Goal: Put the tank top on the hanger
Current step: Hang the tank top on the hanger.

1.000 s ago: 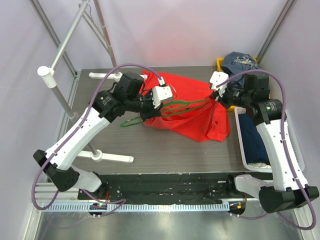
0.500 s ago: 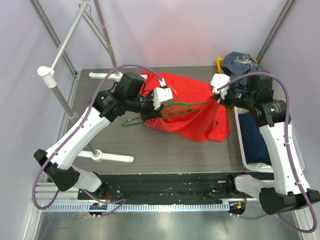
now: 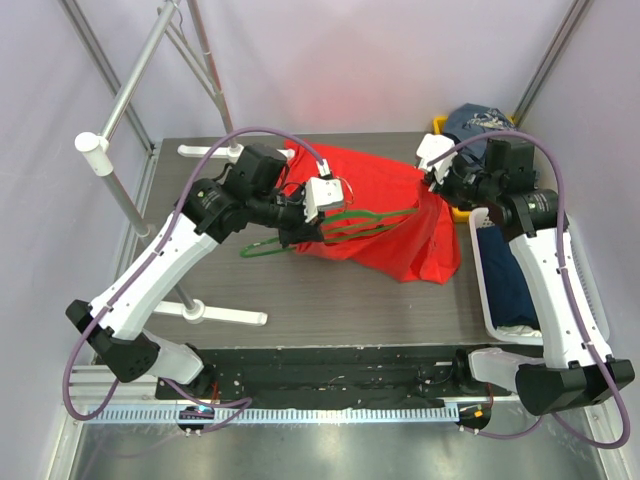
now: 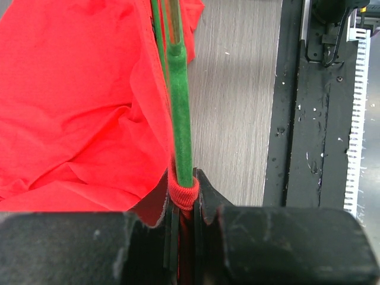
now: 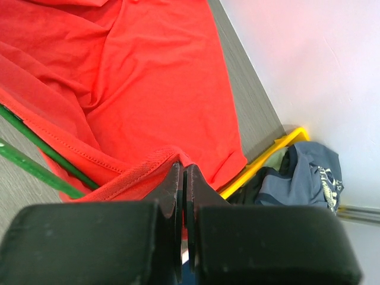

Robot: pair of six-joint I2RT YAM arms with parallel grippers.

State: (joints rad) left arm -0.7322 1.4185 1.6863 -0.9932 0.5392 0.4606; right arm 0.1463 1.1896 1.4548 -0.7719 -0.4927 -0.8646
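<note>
I see both arms reaching forward, elbows out, wrists turned inward. Left gripper [image 4: 184,191] is nearly closed, clamping the hanger [image 4: 180,119] bar plus red fabric. The hanger's long axis runs left-right, partly inside the tank top [image 3: 400,235], which sits in the middle of the table [image 3: 330,300]. Right gripper [image 5: 183,178] is pinched tight on the tank top's right edge.

The tank top [image 3: 390,230] is bright red, plain across its visible folds. The hanger [image 4: 180,119] is green, matt and felt-like. The table [image 3: 330,300] is dark grey with wood-grain streaks. The bin [image 5: 268,157] at its far right corner is yellow; the garment [image 5: 309,172] inside is blue-grey, apparently bearing a pale print.
</note>
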